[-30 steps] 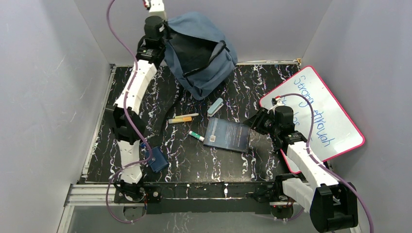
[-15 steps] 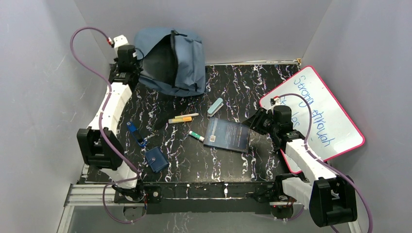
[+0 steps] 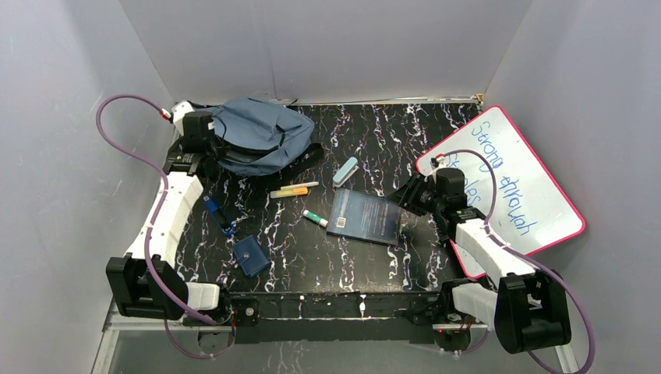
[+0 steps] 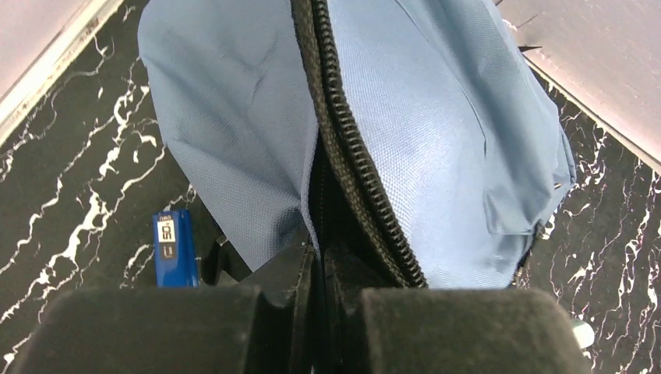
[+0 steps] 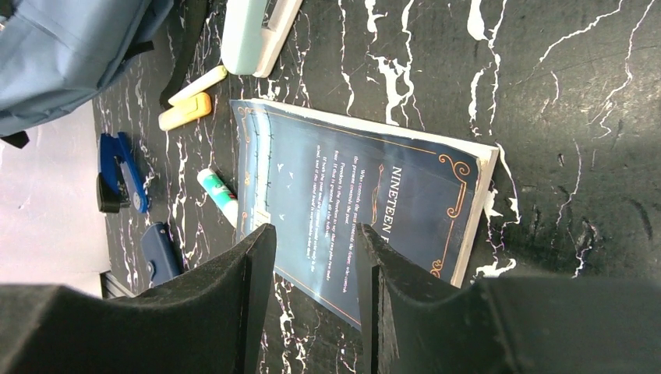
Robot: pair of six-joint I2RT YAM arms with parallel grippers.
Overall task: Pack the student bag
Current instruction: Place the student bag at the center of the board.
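Observation:
The slate-blue student bag [image 3: 259, 137] lies slumped at the back left of the table. My left gripper [image 3: 207, 134] is at its left end. In the left wrist view that gripper [image 4: 319, 261] is shut on the bag's [image 4: 436, 132] fabric edge beside the black zipper [image 4: 351, 148]. My right gripper [image 3: 408, 195] hangs open over the right edge of a dark blue book [image 3: 365, 216]. In the right wrist view its fingers [image 5: 257, 265] stand apart above the book [image 5: 351, 179], with nothing between them.
A pale green stapler [image 3: 345, 171], yellow and orange markers [image 3: 293, 190] and a green-capped tube [image 3: 316, 219] lie mid-table. A blue clip [image 3: 219, 216] and a dark-blue pouch [image 3: 251, 255] sit front left. A pink-rimmed whiteboard [image 3: 507, 183] leans at the right.
My left arm has swung left and down with the bag, which was held up against the back wall and now rests low on the table. The right arm has barely moved.

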